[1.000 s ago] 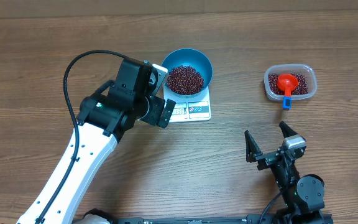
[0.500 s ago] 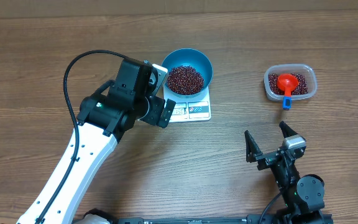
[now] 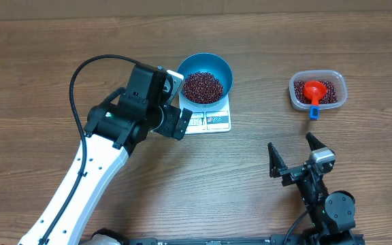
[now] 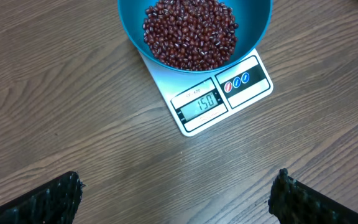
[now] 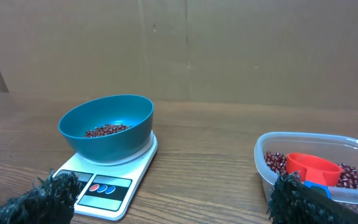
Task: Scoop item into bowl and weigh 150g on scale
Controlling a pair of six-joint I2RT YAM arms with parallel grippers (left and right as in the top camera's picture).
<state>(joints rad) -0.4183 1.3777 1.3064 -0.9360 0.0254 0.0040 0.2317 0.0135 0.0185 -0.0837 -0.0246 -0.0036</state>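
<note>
The blue bowl [image 3: 225, 71] stands on the white scale [image 3: 213, 121], with a heap of red-brown beans [image 3: 202, 86] inside. In the left wrist view the scale's display [image 4: 199, 102] reads 150, below the bowl [image 4: 131, 28]. My left gripper [image 3: 176, 100] hangs open just left of the scale, holding nothing; bare wood shows between its fingers [image 4: 73, 186]. Near the front edge of the table, my right gripper [image 3: 291, 143] is also open and holds nothing. It faces the back wall, between the scale and the tub.
At the back right is a clear plastic tub [image 3: 295, 95] holding more beans and a red scoop [image 3: 314, 90] with a blue handle. A brown cardboard wall stands behind the table.
</note>
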